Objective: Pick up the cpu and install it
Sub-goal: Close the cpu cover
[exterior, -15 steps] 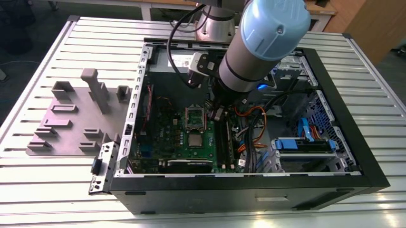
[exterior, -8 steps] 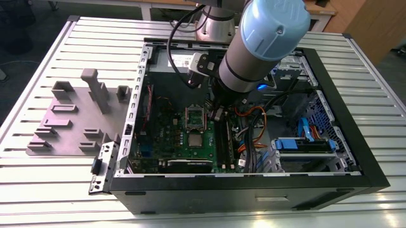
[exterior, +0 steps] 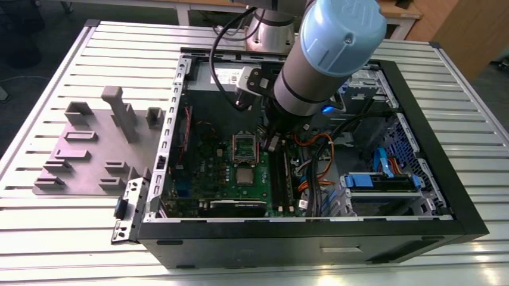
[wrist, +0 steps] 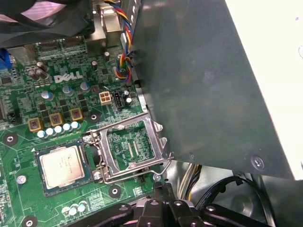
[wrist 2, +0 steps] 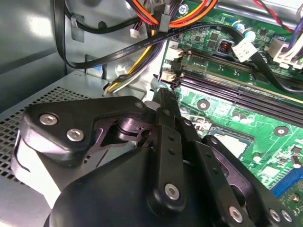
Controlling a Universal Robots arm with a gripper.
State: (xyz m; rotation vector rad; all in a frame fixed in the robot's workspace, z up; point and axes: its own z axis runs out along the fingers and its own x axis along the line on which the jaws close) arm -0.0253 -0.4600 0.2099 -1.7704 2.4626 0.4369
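**Silver cpu down in its socket, claw closed and empty alongside**

Seen in the exterior view: cpu point(exterior: 245, 174) flat in the socket on the green motherboard point(exterior: 208, 173), inside the open black computer case point(exterior: 318, 244) on the slatted metal desk point(exterior: 47, 238). Just beside it, toward the back of the case, the hinged metal frame point(exterior: 244, 148) swung open, not clamped over the chip.

Much the same in the first wrist view: cpu point(wrist: 62, 164) square in its seat, shiny top up, thin dark rim all round. Frame point(wrist: 130, 146) raised next to it, wire lever along its edge.

Claw point(exterior: 273, 143) down inside the case, at the exterior view's right of the open frame, over the long black memory slots point(exterior: 278, 179). Fingertips pressed together with nothing between them, plain in both wrist views: claw point(wrist 2: 163, 94) pointing at the slots and the board, claw point(wrist: 163, 187) close to the frame's lever. No contact with the cpu; clear board between the two.

Around the arm point(exterior: 342, 30): orange cables point(exterior: 314, 143) looping through the case, blue drive bracket point(exterior: 382, 182) farther to the exterior view's right. Grey fixture plate point(exterior: 87, 149) on the desk at the exterior view's left of the case.
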